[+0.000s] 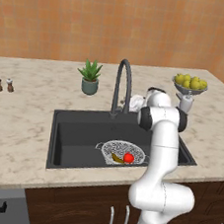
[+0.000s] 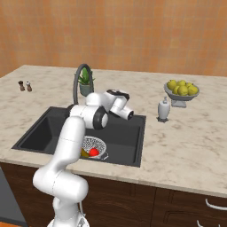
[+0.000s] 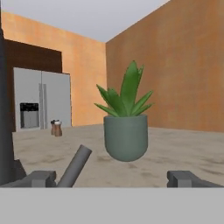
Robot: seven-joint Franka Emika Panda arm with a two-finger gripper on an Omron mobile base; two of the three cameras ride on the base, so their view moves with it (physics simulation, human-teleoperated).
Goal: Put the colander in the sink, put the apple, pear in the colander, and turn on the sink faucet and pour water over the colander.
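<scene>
White and bent at the elbow, my arm rises in front of the sink (image 1: 62, 128), folds over its right half and reaches back toward the faucet (image 1: 122, 85). My wrist lies level, so my claw (image 3: 113, 178) points across the desk (image 1: 30, 109) instead of down. It is released, fingers spread wide, grasping nothing. In the hand view, the two dark fingertips (image 3: 37, 178) sit far apart at the bottom, and a grey lever (image 3: 75, 166) slants up between them, nearer the left tip. I cannot tell whether I touch it.

Straight ahead stands one potted plant (image 3: 126, 131) in a grey-green pot. Beyond it, at the far end of the desk, are two small shakers (image 3: 55, 127), with a steel fridge (image 3: 41, 99) behind them. The faucet's dark upright runs along the left edge of the hand view.

One colander (image 1: 120, 151) rests on the sink floor near the front wall, right of the middle. Inside it lie one red apple (image 1: 128, 158) and one pear (image 1: 117, 158), touching or nearly so, with the pear to the apple's left. From the right base view my forearm covers part of the colander.

On the desk right of the sink stand one white dispenser bottle (image 2: 163, 109) and one footed bowl (image 2: 180, 92) piled with yellow-green fruit, well apart from my claw.
</scene>
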